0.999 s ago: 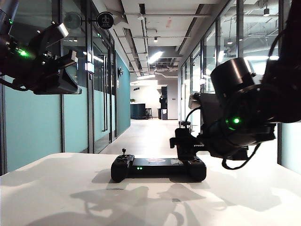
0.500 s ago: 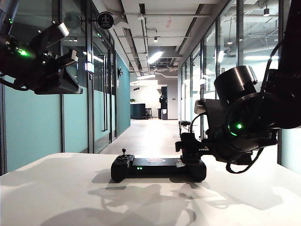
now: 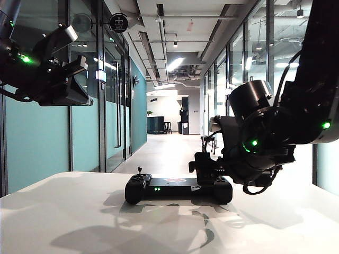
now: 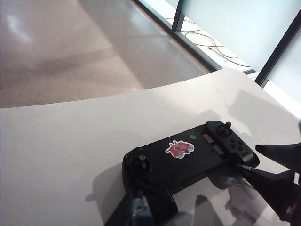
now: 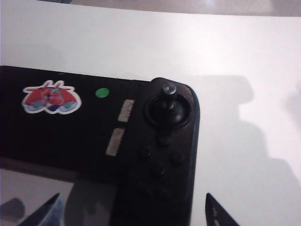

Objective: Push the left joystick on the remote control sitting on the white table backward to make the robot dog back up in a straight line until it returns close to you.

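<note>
Remote control [image 3: 178,189] lies flat near the middle of the white table [image 3: 63,211], a cartoon sticker [image 4: 179,148] and green light [image 5: 102,92] on its face. Its left joystick [image 3: 140,170] stands upright and untouched. The right gripper [image 3: 207,165] hangs low over the controller's right end, fingers spread wide, blocking the right-hand stick [image 5: 168,90] from the exterior view. The left gripper [image 3: 79,66] hovers high, well apart; its fingers are shut.

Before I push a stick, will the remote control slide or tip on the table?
The remote control lies flat and wide on the smooth white table, so tipping looks unlikely, but it may skid. Nothing seems to pin it: the right gripper hovers open over its end; the left gripper hangs high, away.
</note>
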`<action>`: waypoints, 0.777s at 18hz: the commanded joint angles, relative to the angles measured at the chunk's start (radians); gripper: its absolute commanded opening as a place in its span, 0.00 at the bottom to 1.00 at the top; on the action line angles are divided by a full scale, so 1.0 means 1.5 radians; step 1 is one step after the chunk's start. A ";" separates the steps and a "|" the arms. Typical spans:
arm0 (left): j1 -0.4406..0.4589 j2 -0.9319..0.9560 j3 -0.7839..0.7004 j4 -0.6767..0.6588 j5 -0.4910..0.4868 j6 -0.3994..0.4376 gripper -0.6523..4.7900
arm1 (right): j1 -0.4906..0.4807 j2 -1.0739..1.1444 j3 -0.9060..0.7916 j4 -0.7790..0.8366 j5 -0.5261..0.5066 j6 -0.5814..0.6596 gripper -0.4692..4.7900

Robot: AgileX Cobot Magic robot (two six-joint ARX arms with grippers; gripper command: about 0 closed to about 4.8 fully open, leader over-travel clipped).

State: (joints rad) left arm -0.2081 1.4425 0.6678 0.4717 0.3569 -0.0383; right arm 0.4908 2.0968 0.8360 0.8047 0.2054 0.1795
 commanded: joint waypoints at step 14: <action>-0.001 -0.002 0.003 0.006 0.005 0.003 0.11 | -0.011 0.024 0.009 0.011 -0.004 0.003 0.78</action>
State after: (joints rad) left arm -0.2081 1.4425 0.6678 0.4713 0.3569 -0.0383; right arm 0.4782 2.1349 0.8459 0.8028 0.2047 0.1791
